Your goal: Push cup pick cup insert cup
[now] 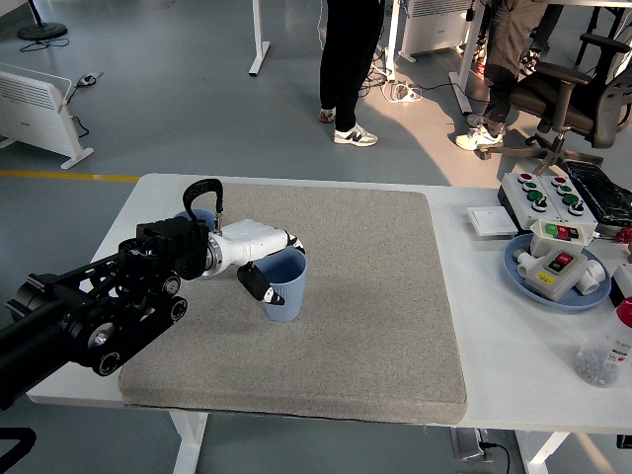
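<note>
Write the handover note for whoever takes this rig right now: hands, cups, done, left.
Left hand: closed around the near blue cup, thumb on its front wall, fingers at the far rim.
Right hand: out of view.
Near blue cup stands upright on the grey mat. Second blue cup sits behind the left wrist, mostly hidden.
Done: cup grasped.
Left: lift it and insert it into the second cup.

1 cup (285,288) on mat (375,296), another (197,219) behind-left

blue cup (285,286), grey mat (375,296), white table (513,365), white-and-black left hand (259,259)
</note>
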`<act>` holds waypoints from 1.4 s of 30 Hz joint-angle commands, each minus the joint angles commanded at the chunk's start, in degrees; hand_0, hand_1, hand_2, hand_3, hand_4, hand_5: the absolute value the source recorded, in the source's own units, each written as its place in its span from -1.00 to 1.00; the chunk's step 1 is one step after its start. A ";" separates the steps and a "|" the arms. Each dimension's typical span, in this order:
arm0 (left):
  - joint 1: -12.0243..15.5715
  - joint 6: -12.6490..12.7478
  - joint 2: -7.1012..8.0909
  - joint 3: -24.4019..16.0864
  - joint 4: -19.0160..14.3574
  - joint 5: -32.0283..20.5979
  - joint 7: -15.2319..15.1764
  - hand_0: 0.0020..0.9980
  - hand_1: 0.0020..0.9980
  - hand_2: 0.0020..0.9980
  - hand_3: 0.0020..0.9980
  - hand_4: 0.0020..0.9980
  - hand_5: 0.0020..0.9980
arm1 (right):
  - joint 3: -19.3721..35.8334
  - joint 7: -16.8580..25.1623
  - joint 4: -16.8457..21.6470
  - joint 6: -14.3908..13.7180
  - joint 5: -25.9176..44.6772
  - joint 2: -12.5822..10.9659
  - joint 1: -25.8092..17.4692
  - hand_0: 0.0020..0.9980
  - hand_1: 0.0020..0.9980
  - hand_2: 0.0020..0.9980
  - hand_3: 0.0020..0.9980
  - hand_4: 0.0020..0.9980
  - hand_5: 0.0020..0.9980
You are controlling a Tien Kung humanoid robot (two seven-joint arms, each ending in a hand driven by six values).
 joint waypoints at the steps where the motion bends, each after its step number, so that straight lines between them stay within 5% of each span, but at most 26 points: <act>1: 0.02 -0.17 0.04 -0.09 -0.20 0.01 -0.02 -0.12 0.29 0.49 0.26 0.50 -0.74 | 0.02 0.01 0.00 -0.01 -0.14 0.01 0.02 0.06 0.09 0.35 0.35 -0.49 0.48; 4: 0.15 -0.57 0.18 -0.45 -0.84 -0.32 -0.04 -0.12 0.29 0.49 0.26 0.50 -0.74 | -0.06 0.04 0.00 -0.07 -0.28 0.01 0.03 0.06 0.09 0.35 0.35 -0.49 0.48; 5: 0.20 -0.66 0.23 -0.62 -1.06 -0.34 0.01 -0.17 0.09 0.28 0.04 0.27 -0.82 | -0.08 0.06 0.00 -0.09 -0.34 0.01 0.03 0.06 0.09 0.35 0.35 -0.49 0.48; 10: 0.63 -1.26 0.70 -1.85 -2.51 -1.12 0.43 -0.17 0.09 0.28 0.04 0.27 -0.82 | 0.10 0.06 0.00 -0.17 -0.82 0.03 0.02 0.06 0.09 0.35 0.35 -0.49 0.48; 11: 0.67 -1.32 0.74 -1.98 -2.64 -1.24 0.46 -0.16 -0.02 0.12 -0.09 0.05 -0.91 | 0.11 0.06 0.00 -0.17 -0.84 0.03 0.01 0.06 0.09 0.34 0.35 -0.49 0.48; 15: 0.98 -2.61 1.37 -3.58 -4.29 -2.18 0.87 -0.16 -0.02 0.12 -0.09 0.05 -0.91 | 0.36 0.00 0.00 -0.18 -1.19 0.07 -0.04 0.06 0.09 0.34 0.35 -0.49 0.48; 19: 0.85 -4.43 2.96 -6.37 -7.59 -2.24 1.63 -0.15 -0.05 0.05 -0.11 0.03 -0.91 | 0.49 -0.02 0.00 -0.21 -1.38 0.10 -0.19 0.06 0.09 0.34 0.34 -0.49 0.48; 26: -3.74 -5.86 9.19 -11.82 -12.33 -0.26 2.09 -0.11 -0.05 0.05 -0.12 -0.06 -0.97 | 0.35 0.06 0.00 -0.33 -0.77 0.18 -0.64 0.06 0.09 0.34 0.34 -0.49 0.48; 29: -5.77 -6.33 11.09 -12.86 -11.66 -0.51 1.93 -0.10 -0.05 0.04 -0.12 -0.06 -0.96 | 0.24 -0.01 0.00 -0.30 -0.89 0.15 -0.80 0.06 0.09 0.34 0.34 -0.49 0.48; 35: -8.74 -7.35 14.12 -13.14 -5.30 0.77 1.41 -0.10 -0.04 0.04 -0.12 -0.06 -0.96 | 0.11 -0.22 0.00 -0.26 -1.11 0.12 -1.06 0.06 0.09 0.33 0.34 -0.50 0.48; 42: -9.67 -6.94 14.16 -10.27 0.55 -0.44 1.09 -0.08 -0.01 0.06 -0.09 -0.05 -0.95 | -0.09 -0.17 0.00 -0.23 -1.01 0.13 -0.83 0.06 0.09 0.33 0.34 -0.50 0.48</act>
